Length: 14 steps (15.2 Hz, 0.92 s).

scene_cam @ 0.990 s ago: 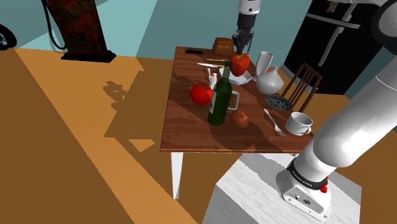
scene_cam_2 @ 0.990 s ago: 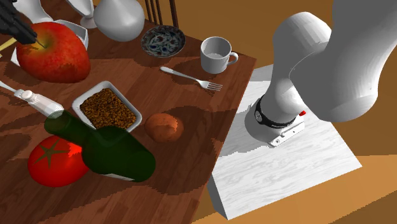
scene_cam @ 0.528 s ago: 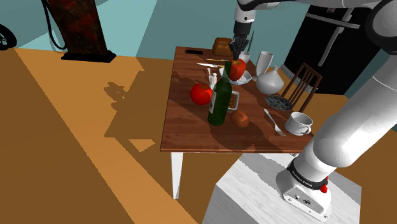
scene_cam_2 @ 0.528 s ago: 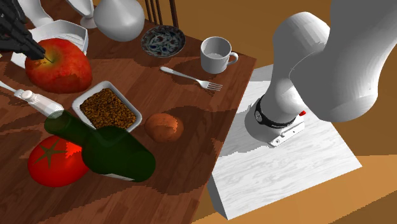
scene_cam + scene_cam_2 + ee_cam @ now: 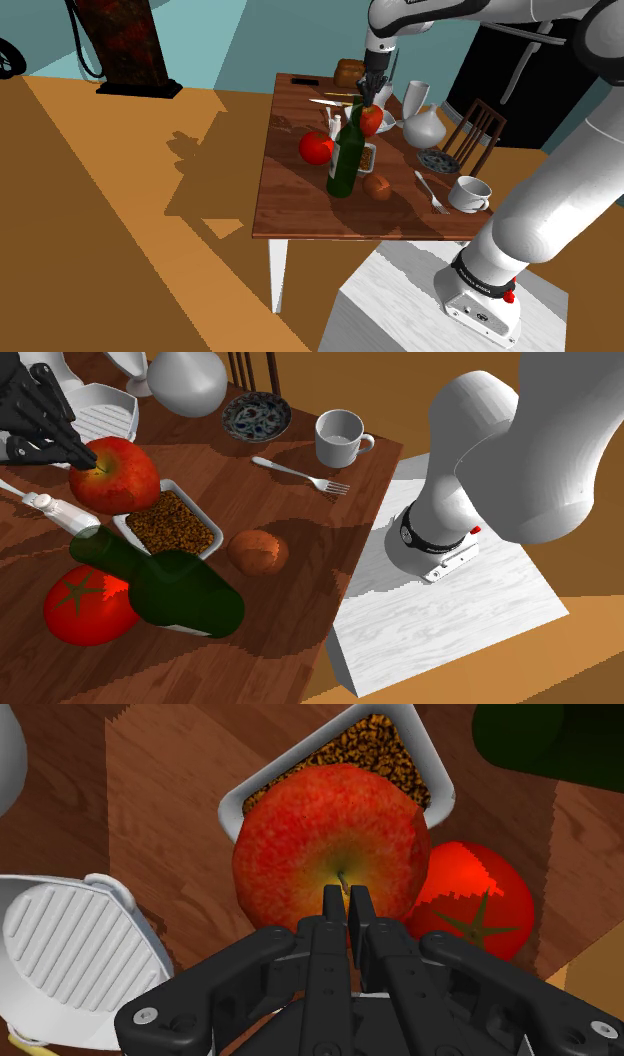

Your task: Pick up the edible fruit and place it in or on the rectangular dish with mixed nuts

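Carried away from the white ridged bowl (image 5: 108,414) it hung over a second ago, the red apple (image 5: 120,474) now sits lower and over the rectangular dish (image 5: 230,812). The jaws are clenched on the apple's stem, their two black fingers meeting at the dimple on top, as the wrist view shows.

From that view the apple covers most of the dish, and brown mixed nuts (image 5: 170,524) show past it at the dish's far end. In the second exterior view it overlaps the dish corner nearest the ridged bowl. I cannot tell whether the fruit touches the nuts or the rim.

The dish lies near the middle of the wooden surface (image 5: 300,542). Just beside it lies a dark green bottle (image 5: 170,587), and a red tomato (image 5: 85,607) rests against the bottle on the side away from the stand. A brown round lump (image 5: 258,552) sits between the dish and the surface's edge by the stand.

Toward the corner near the chair stand a white cup (image 5: 338,437), a fork (image 5: 300,472), a small patterned saucer (image 5: 256,414) and a white vase (image 5: 187,380).
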Each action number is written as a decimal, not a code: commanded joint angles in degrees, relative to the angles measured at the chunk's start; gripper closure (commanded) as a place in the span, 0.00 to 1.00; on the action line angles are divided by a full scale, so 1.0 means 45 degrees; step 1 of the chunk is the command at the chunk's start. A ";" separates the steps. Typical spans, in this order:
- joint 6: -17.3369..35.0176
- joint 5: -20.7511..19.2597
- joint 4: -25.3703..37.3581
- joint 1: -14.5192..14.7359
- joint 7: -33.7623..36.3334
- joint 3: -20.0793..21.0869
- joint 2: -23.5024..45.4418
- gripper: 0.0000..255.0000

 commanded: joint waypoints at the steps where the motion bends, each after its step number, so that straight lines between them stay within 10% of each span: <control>1: 0.0350 0.0003 -0.0278 -0.0011 -0.0006 -0.0014 0.0062 1.00; 14: 0.2056 0.0031 -0.1620 -0.0031 0.0022 -0.0045 0.0431 1.00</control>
